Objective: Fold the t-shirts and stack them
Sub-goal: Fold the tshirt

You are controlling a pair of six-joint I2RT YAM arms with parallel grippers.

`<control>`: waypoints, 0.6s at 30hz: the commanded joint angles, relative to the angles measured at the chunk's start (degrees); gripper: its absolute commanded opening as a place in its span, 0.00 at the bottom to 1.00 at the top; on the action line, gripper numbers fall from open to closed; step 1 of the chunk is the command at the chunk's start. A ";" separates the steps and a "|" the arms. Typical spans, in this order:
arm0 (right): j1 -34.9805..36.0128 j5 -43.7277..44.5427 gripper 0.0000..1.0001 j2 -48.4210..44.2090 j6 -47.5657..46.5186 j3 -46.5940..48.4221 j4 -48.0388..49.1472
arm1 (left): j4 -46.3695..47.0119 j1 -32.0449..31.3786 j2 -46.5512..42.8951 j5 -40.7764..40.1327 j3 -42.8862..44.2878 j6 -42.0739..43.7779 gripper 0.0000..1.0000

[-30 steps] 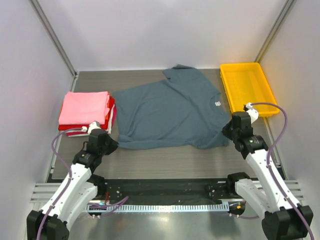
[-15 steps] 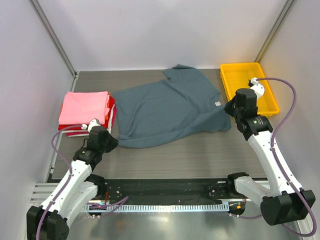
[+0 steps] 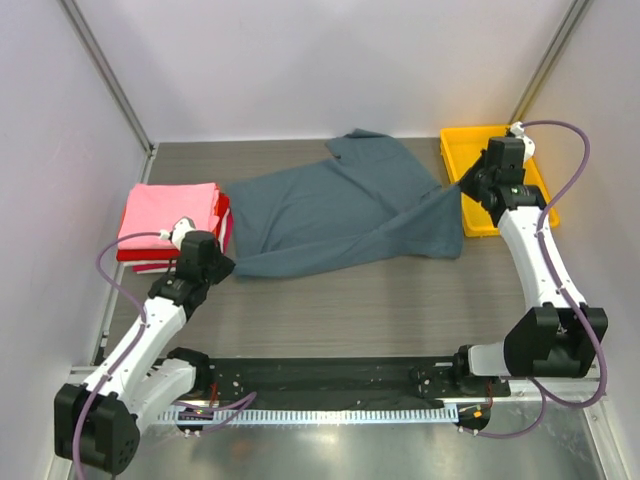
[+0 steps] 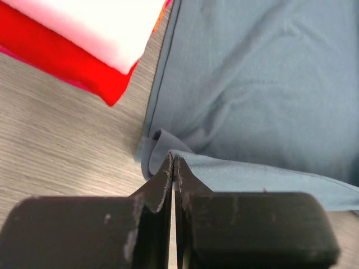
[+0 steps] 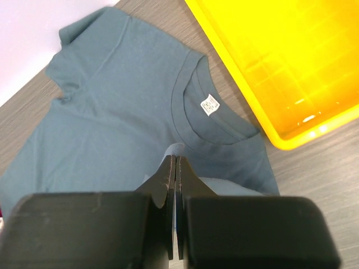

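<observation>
Fabric of the slate blue-grey short-sleeved cotton t-shirt (image 3: 330,210) is spread across the middle of the grey wood-grain table (image 3: 350,310), between the stack of folded pink and red tees (image 3: 170,215) and the yellow plastic tray (image 3: 472,150). Its near-left hem corner is pinched between the pressed-together fingers of the left gripper (image 4: 174,161). Its right edge is pinched and raised by the right gripper (image 5: 175,159), beside the tray. A round collar with a white label is shown.

I see bare table (image 3: 380,310) along the near edge; the folded stack (image 3: 168,218) (left side) and yellow tray (image 3: 475,152) crowd the sides.
</observation>
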 commanded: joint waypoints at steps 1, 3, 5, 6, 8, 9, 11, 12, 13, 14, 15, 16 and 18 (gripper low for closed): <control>-1.36 -5.63 0.01 2.41 -1.43 4.69 2.87 | 3.16 0.55 2.08 -3.37 2.62 -1.03 0.00; -1.36 -7.04 0.01 4.60 -2.13 5.84 2.87 | 3.95 0.81 3.75 -3.29 3.50 -0.77 0.00; -1.36 -7.05 0.01 6.36 -2.66 8.03 2.69 | 4.83 0.99 5.15 -3.11 4.37 -0.85 0.00; -1.36 -9.66 0.01 7.94 -3.18 8.82 2.69 | 5.18 1.07 6.46 -2.59 4.64 -0.77 0.00; -1.36 -10.47 0.01 9.97 -3.71 11.37 2.17 | 5.80 1.07 7.88 -2.50 5.61 -0.76 0.00; -1.36 -10.99 0.01 11.89 -4.06 12.25 1.90 | 6.06 1.16 8.93 -2.41 5.96 -0.76 0.00; -1.36 -11.17 0.01 13.48 -4.51 14.53 1.20 | 6.33 1.16 9.81 -2.67 6.84 -0.76 0.00; -1.36 -11.35 0.01 14.54 -4.77 15.24 1.02 | 6.42 1.08 10.25 -2.50 7.02 -0.76 0.00; -1.45 -11.53 0.01 16.11 -5.03 16.55 0.50 | 6.77 1.07 11.04 -2.58 7.19 -0.76 0.00; -1.45 -11.61 0.01 17.17 -5.03 17.26 0.41 | 6.77 1.07 11.48 -2.67 7.63 -0.76 0.00; -1.45 -12.22 0.01 17.97 -5.12 17.88 0.23 | 6.77 1.07 11.92 -2.67 7.81 -0.76 0.00; -1.45 -13.27 0.01 19.54 -5.04 19.10 0.32 | 6.94 1.16 12.80 -2.76 7.98 -0.85 0.00; -1.45 -14.51 0.01 20.96 -4.95 20.34 0.23 | 7.30 1.08 13.33 -2.76 8.25 -0.94 0.00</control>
